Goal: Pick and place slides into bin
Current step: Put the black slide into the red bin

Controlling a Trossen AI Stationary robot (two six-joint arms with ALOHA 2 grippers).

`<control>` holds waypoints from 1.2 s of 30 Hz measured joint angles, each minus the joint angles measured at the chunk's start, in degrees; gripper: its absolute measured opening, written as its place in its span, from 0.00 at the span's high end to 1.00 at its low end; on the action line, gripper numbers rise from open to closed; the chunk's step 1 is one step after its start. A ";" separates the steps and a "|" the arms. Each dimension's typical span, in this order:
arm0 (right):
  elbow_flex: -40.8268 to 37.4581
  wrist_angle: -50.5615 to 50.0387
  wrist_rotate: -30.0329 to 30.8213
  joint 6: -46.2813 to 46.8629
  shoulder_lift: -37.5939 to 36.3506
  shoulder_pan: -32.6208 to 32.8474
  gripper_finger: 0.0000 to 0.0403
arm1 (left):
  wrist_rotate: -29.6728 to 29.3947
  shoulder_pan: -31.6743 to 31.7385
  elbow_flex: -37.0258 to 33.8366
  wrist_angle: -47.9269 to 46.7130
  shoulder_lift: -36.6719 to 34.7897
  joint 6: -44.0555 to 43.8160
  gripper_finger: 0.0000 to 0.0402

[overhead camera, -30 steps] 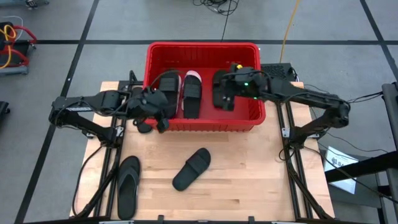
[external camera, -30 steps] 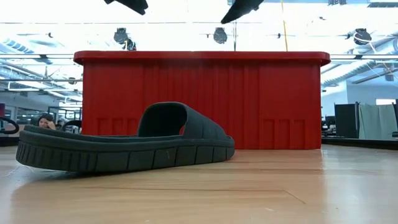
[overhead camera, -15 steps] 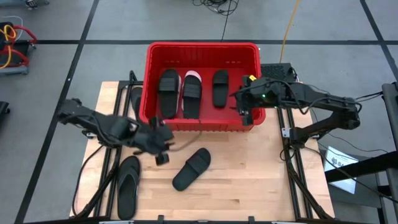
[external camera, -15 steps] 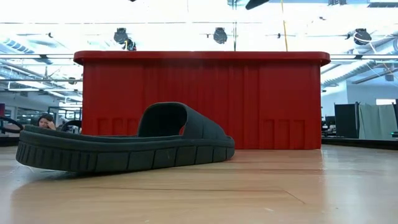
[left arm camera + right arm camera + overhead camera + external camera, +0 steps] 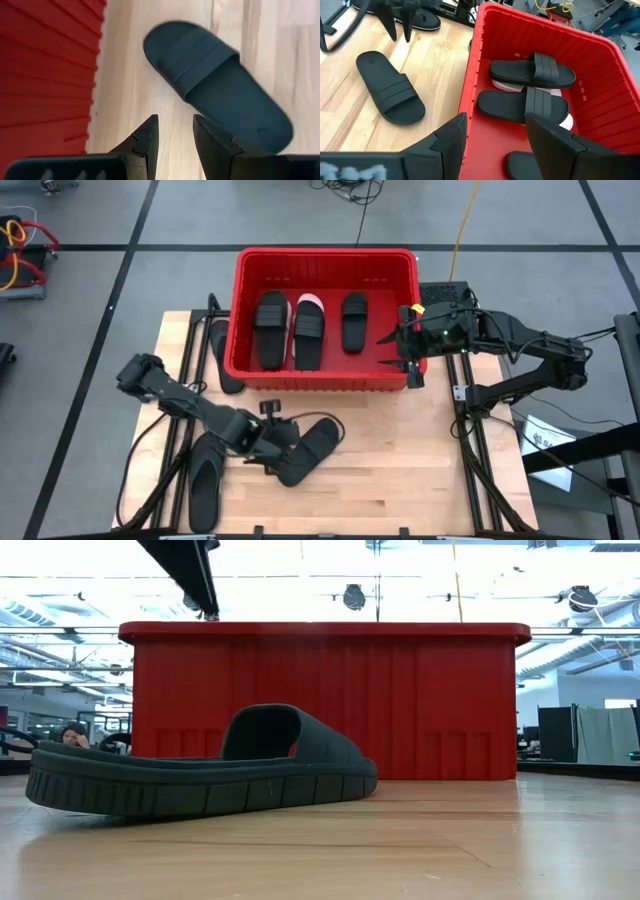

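Observation:
A black slide lies sole-down on the wooden table in front of the red bin. My left gripper hovers open beside its near-left end; in the left wrist view the slide lies just beyond the fingertips, untouched. Three slides lie flat in the bin: a black one, a black one with a pale edge showing at its toe and another black one. My right gripper is open and empty over the bin's right end. In the low view the slide fills the foreground.
A black flip-flop lies at the table's near left. Another one lies left of the bin, partly under the left arm's frame. The bin's front wall stands close to my left gripper. Bare wood lies to the right of the slide.
My left gripper has swung from the bin's left wall toward the table's near edge and rightward, sinking and rolling, and now hangs by the black slide on the table. My right gripper has drawn back from over the bin's inside toward its right end, rising slightly.

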 joint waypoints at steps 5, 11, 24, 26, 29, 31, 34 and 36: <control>0.00 -1.51 0.00 0.00 -0.01 0.00 0.51 | -0.07 0.00 -0.02 3.20 4.49 0.95 0.71; 0.00 -3.40 0.00 -0.02 -0.03 0.00 0.51 | -0.42 0.00 -0.02 7.00 8.71 3.91 0.71; 0.00 -6.76 0.00 -0.53 -0.03 0.00 0.51 | -3.30 1.37 -0.07 7.10 15.61 0.26 0.71; 0.00 -6.79 -0.02 -0.65 -0.03 0.00 0.51 | -3.62 1.86 -0.04 7.24 15.92 0.24 0.71; 0.00 -6.79 0.00 -0.65 -0.03 0.00 0.51 | -4.21 2.42 -0.04 7.29 16.05 -0.13 0.71; 0.00 -6.77 0.00 -0.65 -0.03 0.00 0.51 | -5.54 2.84 -0.04 7.44 16.05 -0.46 0.71; 0.00 -6.77 0.00 -0.65 -0.03 0.00 0.51 | -6.20 3.39 -0.04 7.61 16.05 -0.22 0.71; 0.00 -6.77 0.00 -0.65 -0.03 0.00 0.51 | -6.24 3.69 -0.40 8.86 16.05 -0.22 0.71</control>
